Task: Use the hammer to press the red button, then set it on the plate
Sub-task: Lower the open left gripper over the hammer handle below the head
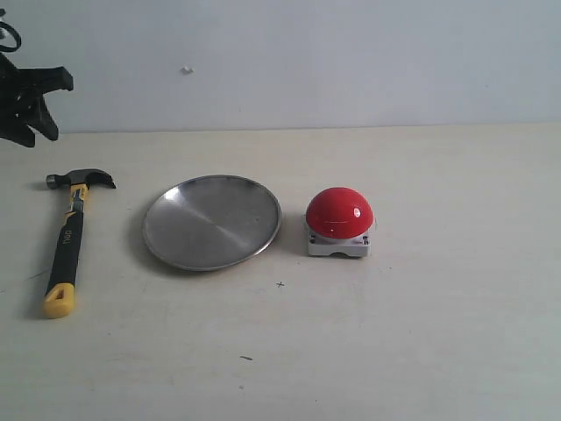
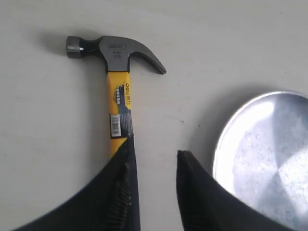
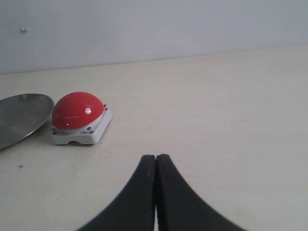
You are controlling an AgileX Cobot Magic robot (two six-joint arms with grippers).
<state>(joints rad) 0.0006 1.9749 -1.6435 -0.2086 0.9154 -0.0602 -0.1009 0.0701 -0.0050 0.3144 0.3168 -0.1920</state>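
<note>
The hammer (image 1: 70,237) lies on the counter (image 1: 421,333) at the left, yellow butt nearest, head farthest. Right of it sits the plate (image 1: 212,221), then the red button (image 1: 338,213) just beside the plate's right rim, not touching. The right fingers (image 3: 134,202) are pressed together, empty. At the far left, the left fingers (image 2: 115,202) hang partly open above the hammer, holding nothing.

wall (image 1: 351,61): plain pale grey | table (image 1: 438,333): cream, matte | light: soft, even
</note>
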